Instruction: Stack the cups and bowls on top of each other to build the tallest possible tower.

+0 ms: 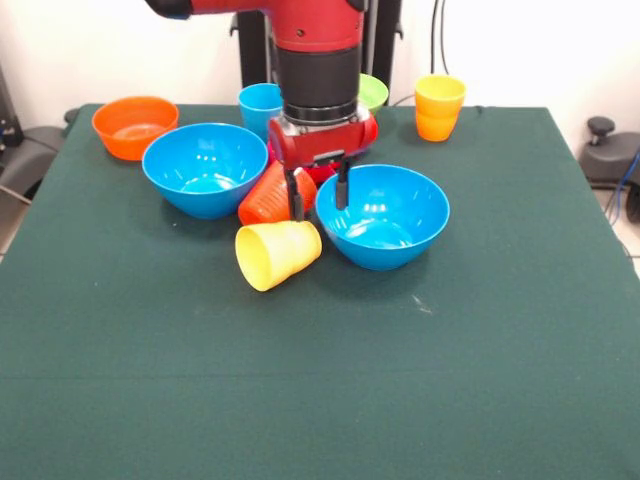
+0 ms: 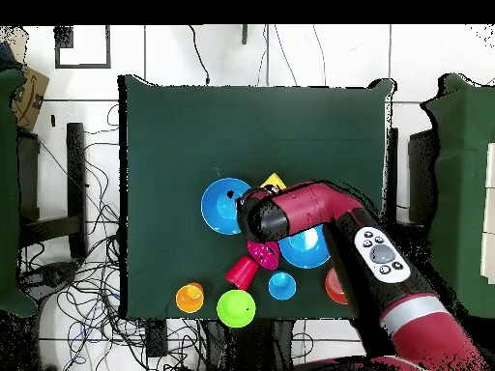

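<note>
1. Gripper first: its two black fingers hang apart with nothing between them, tips low over the gap where the orange cup meets the rim of the nearer blue bowl. One finger stands in front of the orange cup, the other just at the bowl's rim.
2. Green tablecloth covers the whole table; its front half is bare cloth.
3. Two big blue bowls sit upright, mouths up. One is right beside the gripper, the other sits further back toward the orange bowl.
4. Orange bowl is upright near the far corner, well apart from the gripper.
5. Lime-green bowl is mostly hidden behind the arm in the front view; the overhead view shows it upright near the table's edge.
6. Pale yellow cup lies on its side, long axis roughly along the table, mouth pointing toward the camera side, touching or nearly touching the nearer blue bowl.
7. Orange cup also lies tipped over, wedged between the two blue bowls just behind the yellow one.
8. Yellow-orange cup stands upright alone at the far edge.
9. Light blue cup stands upright behind the arm.
10. No readable writing or labels on any of them.
</note>
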Motion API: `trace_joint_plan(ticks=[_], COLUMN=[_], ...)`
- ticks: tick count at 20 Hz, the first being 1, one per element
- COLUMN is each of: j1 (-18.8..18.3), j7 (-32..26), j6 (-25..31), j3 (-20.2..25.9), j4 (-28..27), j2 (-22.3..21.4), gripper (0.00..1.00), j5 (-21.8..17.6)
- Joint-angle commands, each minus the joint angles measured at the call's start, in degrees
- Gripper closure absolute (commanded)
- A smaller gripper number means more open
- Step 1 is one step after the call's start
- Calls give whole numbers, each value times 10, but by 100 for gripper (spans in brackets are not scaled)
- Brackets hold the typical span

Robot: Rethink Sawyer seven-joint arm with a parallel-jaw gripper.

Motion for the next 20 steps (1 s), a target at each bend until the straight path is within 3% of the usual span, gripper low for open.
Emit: trace_joint_plan(ticks=[1, 7, 11, 20], j1=[-33, -55, -61, -89], j7=[-182, -182, -181, -235], j6=[76, 80, 62, 104], j3=[48, 67, 71, 121], j4=[-20, -20, -39, -45], j2=[-16, -6, 25, 86], gripper=[0, 0, 0, 0], j5=[-23, -39, -64, -36])
